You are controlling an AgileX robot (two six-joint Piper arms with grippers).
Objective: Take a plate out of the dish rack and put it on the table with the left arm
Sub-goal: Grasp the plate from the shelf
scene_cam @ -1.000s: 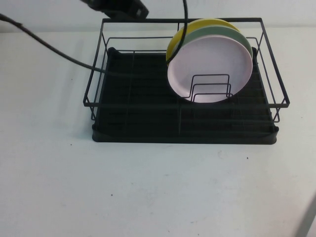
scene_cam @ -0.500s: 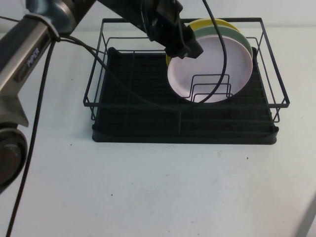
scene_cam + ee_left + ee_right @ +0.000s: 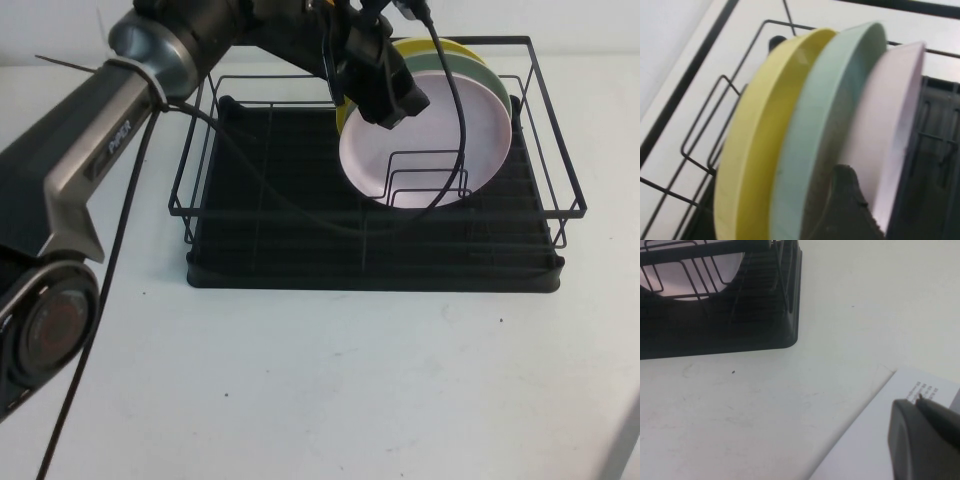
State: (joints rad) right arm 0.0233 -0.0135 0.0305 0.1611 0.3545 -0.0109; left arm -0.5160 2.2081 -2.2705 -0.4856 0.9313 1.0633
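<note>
The black dish rack [image 3: 370,255] stands on the white table [image 3: 320,390]. Three plates lean upright at its right end: yellow plate [image 3: 400,50] at the back, mint-green plate [image 3: 470,66] in the middle, pale pink plate [image 3: 440,135] in front, behind the wire dividers [image 3: 425,180]. The left pincer [image 3: 390,95] hovers at the plates' upper left rim; it is open. The right pincer [image 3: 925,440] is low beside the rack, near a white sheet [image 3: 865,450]; it is shut and empty.
</note>
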